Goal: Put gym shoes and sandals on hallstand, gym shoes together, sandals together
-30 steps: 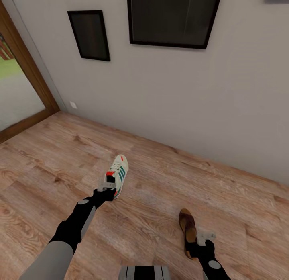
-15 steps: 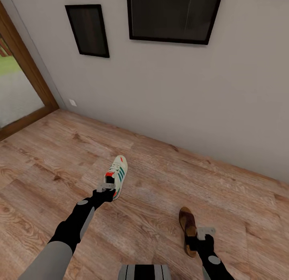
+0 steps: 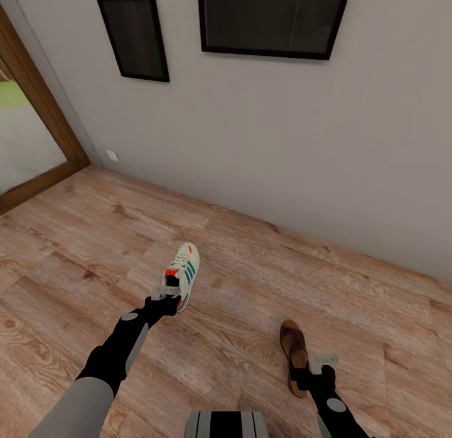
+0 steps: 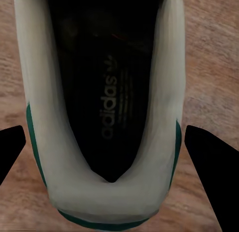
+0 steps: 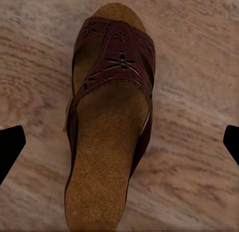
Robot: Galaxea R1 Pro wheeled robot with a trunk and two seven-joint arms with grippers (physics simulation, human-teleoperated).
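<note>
The left tool (image 3: 166,293) is closed on the heel of a gym shoe (image 3: 183,273) held above the corridor floor (image 3: 251,287). At its 4 o'clock, the right tool (image 3: 322,362), spread, hangs over a sandal (image 3: 292,353).

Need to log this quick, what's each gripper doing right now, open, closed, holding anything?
Left gripper: closed, holding the gym shoe heel.
Right gripper: open, over the sandal, holding nothing.

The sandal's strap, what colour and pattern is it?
Dark reddish-brown strap with cut-out flower shapes, seen best in the right wrist view.
</note>
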